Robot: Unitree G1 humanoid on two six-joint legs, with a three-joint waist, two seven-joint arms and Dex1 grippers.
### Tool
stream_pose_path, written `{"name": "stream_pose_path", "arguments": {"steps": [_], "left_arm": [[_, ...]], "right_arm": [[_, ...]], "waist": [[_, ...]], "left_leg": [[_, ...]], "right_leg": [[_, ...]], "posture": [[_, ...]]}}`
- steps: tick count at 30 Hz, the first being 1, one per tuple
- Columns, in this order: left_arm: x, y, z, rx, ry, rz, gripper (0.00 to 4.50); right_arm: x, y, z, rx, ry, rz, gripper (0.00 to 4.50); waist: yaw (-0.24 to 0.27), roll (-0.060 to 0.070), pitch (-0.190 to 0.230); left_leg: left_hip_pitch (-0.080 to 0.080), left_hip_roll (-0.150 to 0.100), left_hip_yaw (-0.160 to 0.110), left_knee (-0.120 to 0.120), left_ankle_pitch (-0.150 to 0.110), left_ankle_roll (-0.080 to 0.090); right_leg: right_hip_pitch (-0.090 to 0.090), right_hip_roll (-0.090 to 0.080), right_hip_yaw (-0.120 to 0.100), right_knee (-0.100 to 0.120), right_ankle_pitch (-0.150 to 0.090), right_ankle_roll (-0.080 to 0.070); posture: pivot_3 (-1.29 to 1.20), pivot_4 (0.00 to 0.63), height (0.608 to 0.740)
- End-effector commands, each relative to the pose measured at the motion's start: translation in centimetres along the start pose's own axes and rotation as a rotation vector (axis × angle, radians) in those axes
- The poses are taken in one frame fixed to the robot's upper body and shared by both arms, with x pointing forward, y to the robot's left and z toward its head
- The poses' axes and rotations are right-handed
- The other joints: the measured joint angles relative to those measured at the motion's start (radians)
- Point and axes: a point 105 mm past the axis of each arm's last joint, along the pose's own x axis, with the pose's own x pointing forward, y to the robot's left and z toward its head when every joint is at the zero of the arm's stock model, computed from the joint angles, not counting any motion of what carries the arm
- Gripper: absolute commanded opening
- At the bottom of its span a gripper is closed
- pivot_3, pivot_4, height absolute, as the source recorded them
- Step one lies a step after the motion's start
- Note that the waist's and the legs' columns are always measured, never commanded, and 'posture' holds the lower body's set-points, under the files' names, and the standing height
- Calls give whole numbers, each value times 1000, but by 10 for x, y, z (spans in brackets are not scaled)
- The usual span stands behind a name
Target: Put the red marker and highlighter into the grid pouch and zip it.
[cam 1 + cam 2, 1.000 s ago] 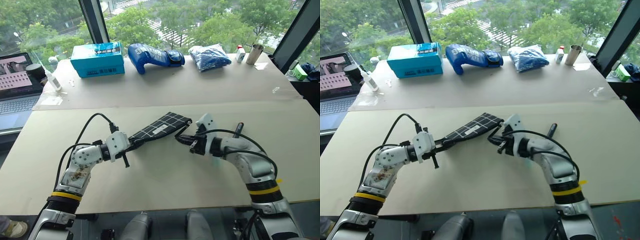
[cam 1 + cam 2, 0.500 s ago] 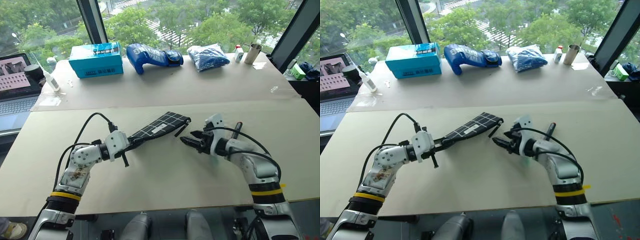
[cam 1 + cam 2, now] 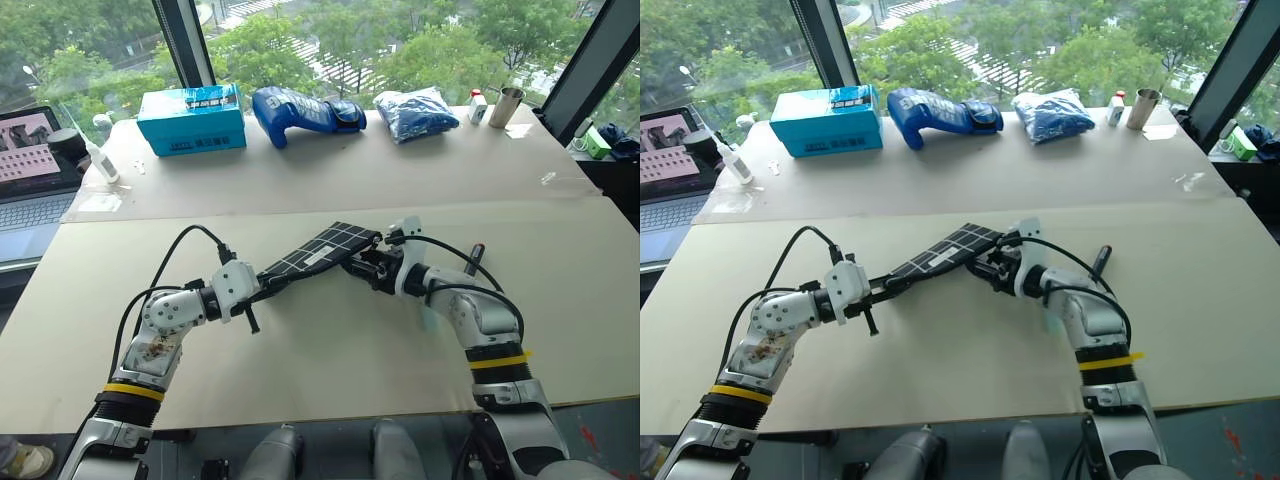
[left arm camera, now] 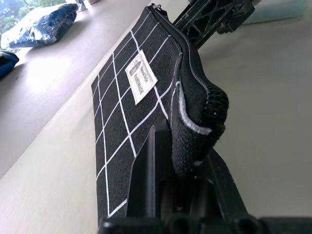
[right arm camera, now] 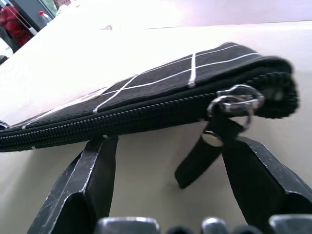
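The grid pouch [image 3: 322,250] is black with white lines and hangs above the table. My left gripper [image 3: 258,288] is shut on its near end [image 4: 195,122]. My right gripper [image 3: 363,266] is open at the pouch's far end. Its two fingers [image 5: 100,165] stand wide apart on either side of the hanging zipper pull [image 5: 234,105], and do not pinch it. The red marker [image 3: 475,256] lies on the table to the right of my right arm. A pale teal shape, likely the highlighter [image 3: 429,318], lies partly hidden under my right forearm.
Along the far side stand a teal box [image 3: 195,118], a blue glove [image 3: 305,110], a blue bag [image 3: 420,112] and a metal cup [image 3: 510,105]. A laptop [image 3: 30,165] and a white bottle [image 3: 100,155] sit at the far left.
My right gripper opened and drew back from the pouch's end. It then came forward and left again, and now straddles the zipper pull. The left gripper and the pouch stayed put.
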Motion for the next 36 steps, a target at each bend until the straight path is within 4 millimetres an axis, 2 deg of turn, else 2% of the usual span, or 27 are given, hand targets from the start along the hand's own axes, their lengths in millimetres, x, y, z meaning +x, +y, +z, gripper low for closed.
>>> {"name": "stream_pose_path", "arguments": {"steps": [1, 7, 8, 14, 18, 22, 27, 30, 33, 36], "left_arm": [[-1, 5, 11, 26, -37, 20, 0], [-1, 5, 11, 29, -35, 20, 0], [-1, 6, 11, 30, -35, 19, 0], [1, 7, 11, 34, -35, 16, 0], [1, 6, 10, 32, -32, 15, 0], [1, 5, 10, 28, -32, 15, 0], [2, 5, 10, 26, -35, 15, 0], [2, 5, 10, 26, -37, 16, 0], [2, 5, 10, 25, -35, 14, 0], [3, 4, 10, 23, -37, 9, 0]], "right_arm": [[-1, 7, 17, -55, -58, 45, 2328], [-7, 8, 15, -72, -49, 64, 156], [-7, 9, 15, -85, -46, 67, 73], [-16, 13, 18, -161, -30, 93, 73], [-28, 42, 14, -235, -11, 258, 73], [-27, 69, 4, -279, 29, 377, 73], [-13, 80, -3, -316, 71, 415, 73], [-5, 83, 7, -311, 42, 427, 73], [-9, 108, 16, -298, 12, 563, 73], [-14, 129, 3, -351, 76, 695, 73]], "waist": [[1, 0, 0], [0, 0, 0], [0, 0, 0], [0, 0, 0], [2, 0, 0], [-2, 0, 0], [-1, 0, 0], [1, 0, 0], [1, 0, 0], [1, 0, 0]], "left_leg": [[0, 0, 0, 0, 0, 0], [0, 0, 0, 0, 0, 0], [0, 0, 0, 0, 0, 0], [0, 0, 0, 0, 0, 0], [0, 0, 0, 0, 0, 0], [0, 0, 0, 0, 0, 0], [0, 0, 0, 0, 0, 0], [0, 0, 0, 0, 0, 0], [0, 0, 0, 0, 0, 0], [0, 0, 0, 0, 0, 0]], "right_leg": [[0, 0, 0, 0, 0, 0], [0, 0, 0, 0, 0, 0], [0, 0, 0, 0, 0, 0], [0, 0, 0, 0, 0, 0], [0, 0, 0, 0, 0, 0], [0, 0, 0, -1, 0, 0], [0, 0, 0, 0, 0, 0], [0, 0, 0, 0, 0, 0], [0, 0, 0, 0, 0, 0], [0, 0, 0, -1, 0, 0]], "posture": [[0, 150, 740], [0, 150, 740], [0, 150, 740], [0, 150, 740], [0, 150, 740], [0, 150, 740], [0, 150, 740], [0, 150, 740], [0, 150, 740], [0, 150, 740]]}}
